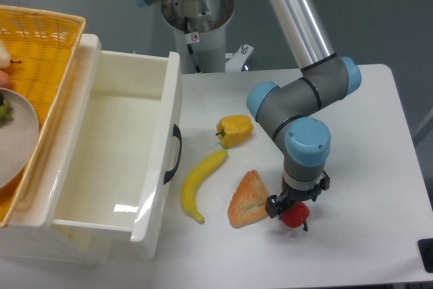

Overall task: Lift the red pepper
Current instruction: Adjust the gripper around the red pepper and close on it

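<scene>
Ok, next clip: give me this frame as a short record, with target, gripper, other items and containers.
target: red pepper, on the table, right of the bread wedge
gripper: gripper down over the red pepper; jaws open, not holding it
other items: yellow pepper, banana
containers: white bin, wicker basket holding a plate
</scene>
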### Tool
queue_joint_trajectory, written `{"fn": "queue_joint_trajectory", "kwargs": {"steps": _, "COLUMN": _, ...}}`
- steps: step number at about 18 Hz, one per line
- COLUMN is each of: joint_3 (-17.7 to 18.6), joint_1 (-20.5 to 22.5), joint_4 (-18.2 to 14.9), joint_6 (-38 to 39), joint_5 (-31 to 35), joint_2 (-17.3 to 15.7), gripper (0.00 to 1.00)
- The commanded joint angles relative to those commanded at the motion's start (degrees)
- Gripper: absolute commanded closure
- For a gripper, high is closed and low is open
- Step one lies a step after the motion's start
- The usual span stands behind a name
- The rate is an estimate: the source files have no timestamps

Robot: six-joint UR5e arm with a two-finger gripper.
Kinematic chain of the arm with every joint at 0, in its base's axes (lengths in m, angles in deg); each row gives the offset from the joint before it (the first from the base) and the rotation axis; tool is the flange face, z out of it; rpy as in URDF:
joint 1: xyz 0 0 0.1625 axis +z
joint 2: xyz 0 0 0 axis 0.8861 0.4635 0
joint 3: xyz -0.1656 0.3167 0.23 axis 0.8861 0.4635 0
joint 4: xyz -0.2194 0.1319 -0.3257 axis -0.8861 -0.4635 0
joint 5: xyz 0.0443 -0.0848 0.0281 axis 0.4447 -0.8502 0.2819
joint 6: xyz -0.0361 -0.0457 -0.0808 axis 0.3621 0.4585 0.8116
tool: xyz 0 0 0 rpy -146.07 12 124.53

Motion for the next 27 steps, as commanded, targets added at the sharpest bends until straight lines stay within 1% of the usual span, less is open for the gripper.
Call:
{"fn": "queue_joint_trajectory", "kwargs": {"steps": 22, "joint_3": -0.18, "joint_1": -0.09, "joint_4": 0.44, "joint_6": -0.26, "joint_5": 0.0, "joint_2": 1.41, "gripper": 0.0}}
{"fn": "queue_joint_trajectory", "kwargs": {"steps": 24, "joint_3": -0.18, "joint_1": -0.18, "joint_4": 0.44, "joint_6": -0.26, "joint_5": 0.0, "joint_2": 1.32, "gripper": 0.04}}
{"fn": "queue_joint_trajectory", "kwargs": {"steps": 25, "joint_3": -0.18, "joint_1": -0.26, "joint_4": 0.44, "joint_6": -0.26, "joint_5": 0.0, "joint_2": 1.32, "gripper": 0.09}}
{"fn": "queue_joint_trajectory", "kwargs": {"steps": 27, "joint_3": -0.09, "joint_1": -0.26, "joint_4": 0.44, "joint_6": -0.26, "joint_5": 0.0, "joint_2": 1.23, "gripper": 0.16}}
